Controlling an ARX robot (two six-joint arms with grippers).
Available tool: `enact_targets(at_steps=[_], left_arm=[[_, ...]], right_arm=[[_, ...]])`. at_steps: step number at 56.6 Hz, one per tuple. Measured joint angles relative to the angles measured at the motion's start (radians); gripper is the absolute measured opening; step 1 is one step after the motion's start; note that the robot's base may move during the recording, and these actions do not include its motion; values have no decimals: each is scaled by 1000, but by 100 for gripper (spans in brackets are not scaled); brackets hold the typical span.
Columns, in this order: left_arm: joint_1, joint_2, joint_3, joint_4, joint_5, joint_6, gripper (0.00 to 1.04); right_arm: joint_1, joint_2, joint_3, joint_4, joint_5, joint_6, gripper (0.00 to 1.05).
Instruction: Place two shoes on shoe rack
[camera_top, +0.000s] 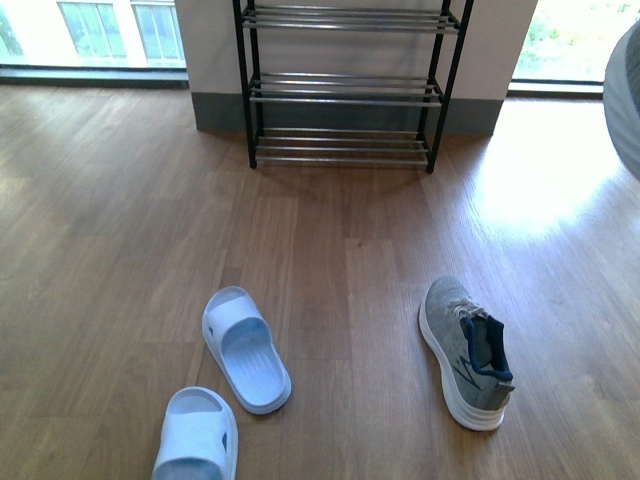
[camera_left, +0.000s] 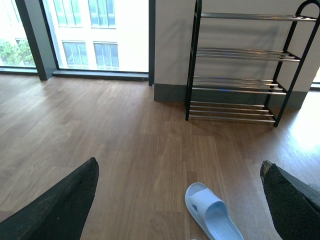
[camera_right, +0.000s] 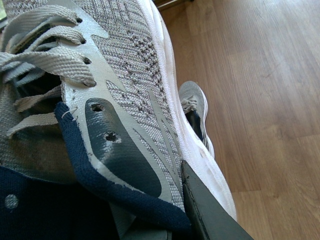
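Warm wood-plank floor (camera_top: 120, 200) runs level from the robot to the far wall, and the straight path to the rack looks unobstructed. Closest in, the right gripper (camera_right: 162, 225) is clamped on the navy collar of a grey knit sneaker (camera_right: 135, 75), one dark finger (camera_right: 210, 215) pressed against the outside of the heel, with the shoe lifted well off the boards. That hold is on soft fabric at one end, so I judge the toe will droop and swing. The carry should be slow and the sole kept downward. The shoe should land across several rods rather than along a gap, and the jaws should part only once the sole bears weight.

The left gripper (camera_left: 178, 167) is spread wide and holds nothing. Below it lie the pale blue slides (camera_top: 245, 350), side by side. The second sneaker (camera_top: 465, 350) sits upright on its sole, well apart from them on the right.

Farther off, the shoe rack (camera_top: 345, 90) stands against a white wall (camera_top: 205, 50) with grey skirting. No shoe is on the tiers in view. Windows (camera_top: 120, 30) flank it, and sun glares off the floor at right.
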Motion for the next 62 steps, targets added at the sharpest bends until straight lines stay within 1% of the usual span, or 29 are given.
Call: enact_targets(at_steps=[62], left_arm=[[0,0,0,0,2,0,95]], right_arm=[[-1,0,-1,0,1,-1,1]])
